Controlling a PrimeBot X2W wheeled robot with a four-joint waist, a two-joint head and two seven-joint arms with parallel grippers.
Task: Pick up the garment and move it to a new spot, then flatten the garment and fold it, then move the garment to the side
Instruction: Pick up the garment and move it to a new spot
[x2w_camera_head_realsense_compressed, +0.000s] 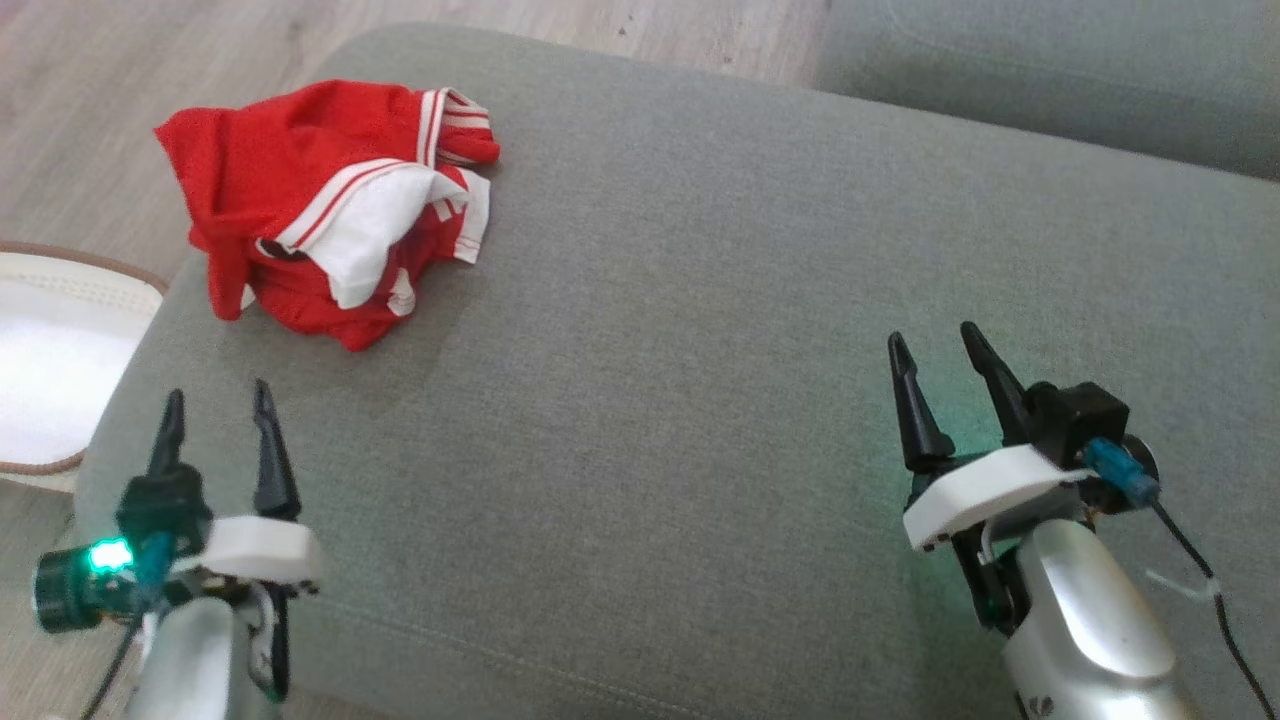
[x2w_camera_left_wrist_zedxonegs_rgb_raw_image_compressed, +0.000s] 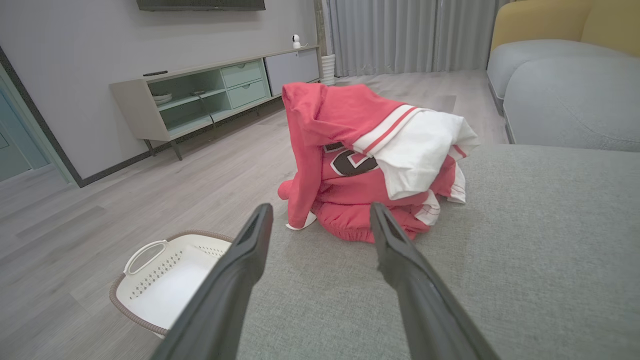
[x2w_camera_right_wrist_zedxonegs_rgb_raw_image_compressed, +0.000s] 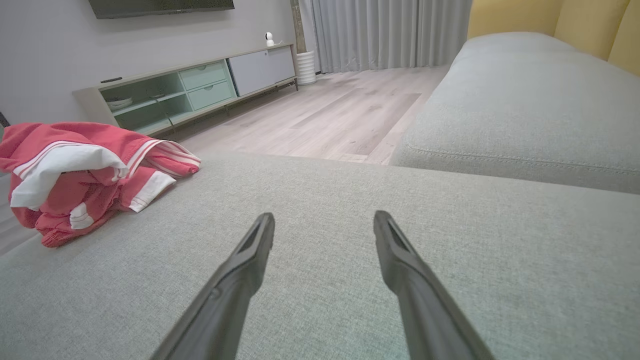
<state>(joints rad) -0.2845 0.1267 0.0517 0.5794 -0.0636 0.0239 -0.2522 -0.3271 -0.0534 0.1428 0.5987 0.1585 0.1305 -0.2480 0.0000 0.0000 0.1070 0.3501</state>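
A crumpled red garment with white panels and stripes lies heaped at the far left corner of the grey cushion. The same garment fills the middle of the left wrist view, a dark emblem on its front, just beyond the fingertips. In the right wrist view the garment sits far off to the left. My left gripper hovers open over the cushion's near left, short of the heap, empty. Over the bare cushion at the near right my right gripper stands open with nothing between its fingers.
A white perforated laundry basket with a brown rim stands on the wood floor left of the cushion, also at the head view's left edge as the basket. A second grey cushion lies beyond on the right. A low media cabinet lines the far wall.
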